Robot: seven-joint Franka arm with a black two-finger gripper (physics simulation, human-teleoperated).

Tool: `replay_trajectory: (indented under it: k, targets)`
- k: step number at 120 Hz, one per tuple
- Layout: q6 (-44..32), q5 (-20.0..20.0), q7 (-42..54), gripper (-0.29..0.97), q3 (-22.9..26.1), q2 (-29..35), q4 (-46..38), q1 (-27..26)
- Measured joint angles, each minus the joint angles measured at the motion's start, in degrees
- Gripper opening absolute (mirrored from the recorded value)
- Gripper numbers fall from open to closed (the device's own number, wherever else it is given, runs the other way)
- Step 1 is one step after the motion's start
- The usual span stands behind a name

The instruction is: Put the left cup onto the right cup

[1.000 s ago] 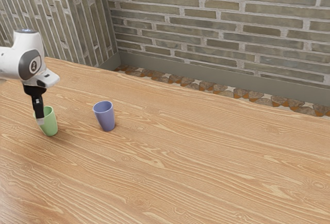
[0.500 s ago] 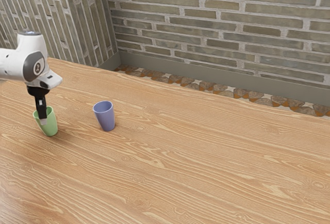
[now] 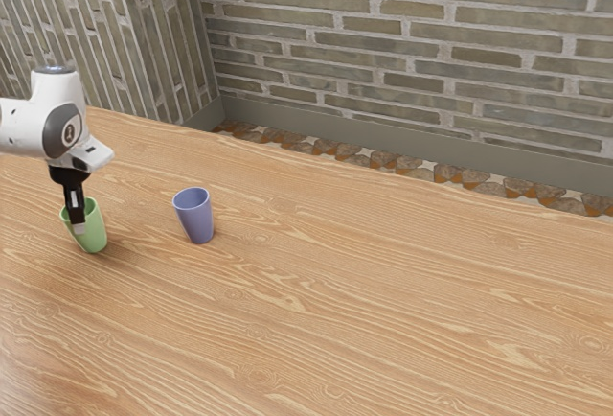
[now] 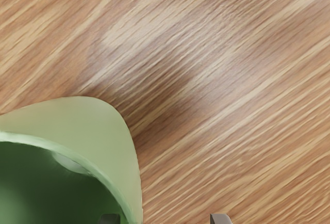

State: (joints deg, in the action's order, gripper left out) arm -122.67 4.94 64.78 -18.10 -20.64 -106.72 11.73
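Exterior view: claw at upright green cup

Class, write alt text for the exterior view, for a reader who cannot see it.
A black gripper on a white robot arm reaches down to the rim of an upright green cup on a wooden table. A blue cup stands upright, apart from it, toward the exterior view's right; brick walls rise behind.
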Motion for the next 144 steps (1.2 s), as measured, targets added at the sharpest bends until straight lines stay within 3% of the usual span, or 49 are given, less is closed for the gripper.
replay_trajectory:
  k: [49, 144]
  targets:
    - [-2.6, 0.0, 1.3, -0.07, 0.0, -0.9, 0.0, 0.1]
    - [-4.0, 0.2, 1.9, -0.11, 0.0, 0.3, 0.7, -0.3]
